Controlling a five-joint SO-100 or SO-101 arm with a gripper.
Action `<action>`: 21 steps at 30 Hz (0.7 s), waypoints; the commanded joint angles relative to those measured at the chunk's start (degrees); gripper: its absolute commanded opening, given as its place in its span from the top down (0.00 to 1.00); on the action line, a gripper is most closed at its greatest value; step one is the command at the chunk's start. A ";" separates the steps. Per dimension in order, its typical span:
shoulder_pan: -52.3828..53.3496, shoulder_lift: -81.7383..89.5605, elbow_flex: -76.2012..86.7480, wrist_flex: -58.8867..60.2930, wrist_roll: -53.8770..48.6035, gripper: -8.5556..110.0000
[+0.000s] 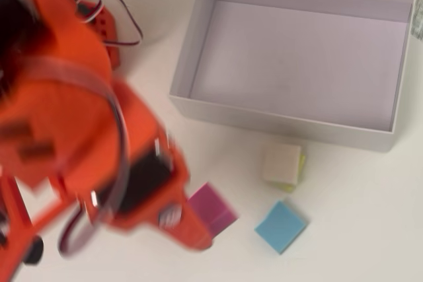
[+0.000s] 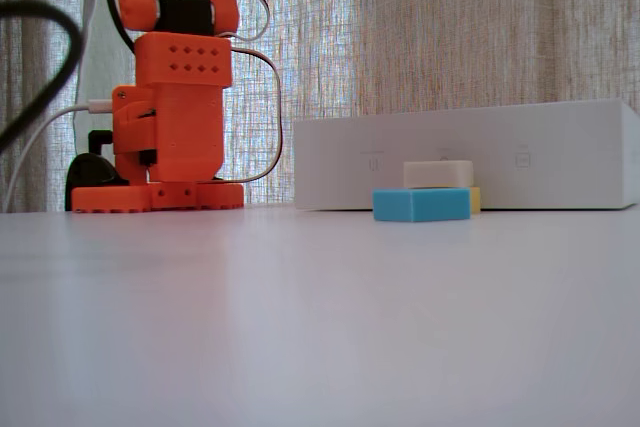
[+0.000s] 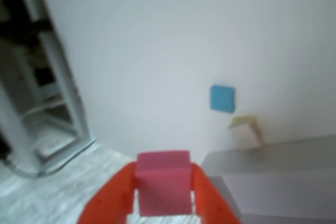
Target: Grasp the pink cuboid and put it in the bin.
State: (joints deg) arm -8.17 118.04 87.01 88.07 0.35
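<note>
The pink cuboid sits between the two orange fingers of my gripper, which is shut on it. The table looks far below in the wrist view, so the block is held up in the air. In the overhead view the pink cuboid pokes out from under the blurred gripper, left of the other blocks and in front of the bin. The bin is a white box with low walls and nothing inside; it also shows as the bin in the fixed view and as the bin in the wrist view. The fixed view does not show the pink cuboid.
A light blue block lies on the table in front of the bin. A cream block on top of a yellow block lies closer to the bin's near wall. The arm's orange base and its cables stand left of the bin.
</note>
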 commanded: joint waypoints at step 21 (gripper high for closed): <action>-31.82 23.47 55.81 -19.25 -22.32 0.71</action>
State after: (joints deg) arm -41.31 137.81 139.66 71.19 -21.27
